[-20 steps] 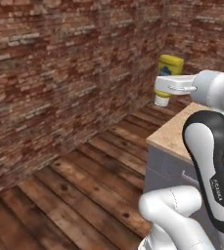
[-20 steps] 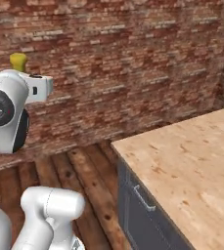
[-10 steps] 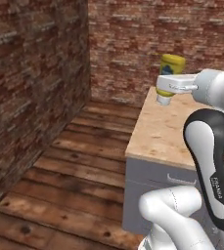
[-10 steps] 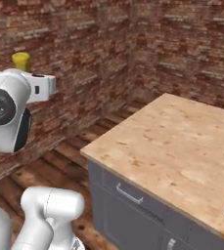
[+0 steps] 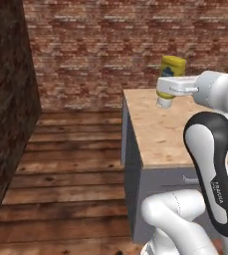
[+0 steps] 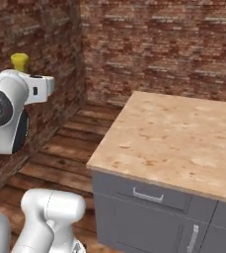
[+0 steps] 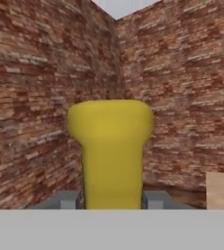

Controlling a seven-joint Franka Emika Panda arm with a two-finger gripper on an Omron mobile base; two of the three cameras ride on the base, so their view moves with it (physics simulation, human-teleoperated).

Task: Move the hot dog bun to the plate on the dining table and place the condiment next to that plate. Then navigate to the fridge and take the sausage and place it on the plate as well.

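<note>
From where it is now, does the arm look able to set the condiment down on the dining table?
Probably yes. The tool is shut on the condiment, held upside down in the air beside the near corner of the dining table. The wood top nearby looks bare, so nothing seems in the way.

One piece of lettering could be made out: small dark letters ran lengthwise down the white arm (image 5: 216, 164) in the left base view, seeming to spell "FRANKA", though too small to be sure. Nothing legible showed on the condiment (image 5: 171, 69) or the dining table (image 6: 178, 138).
</note>
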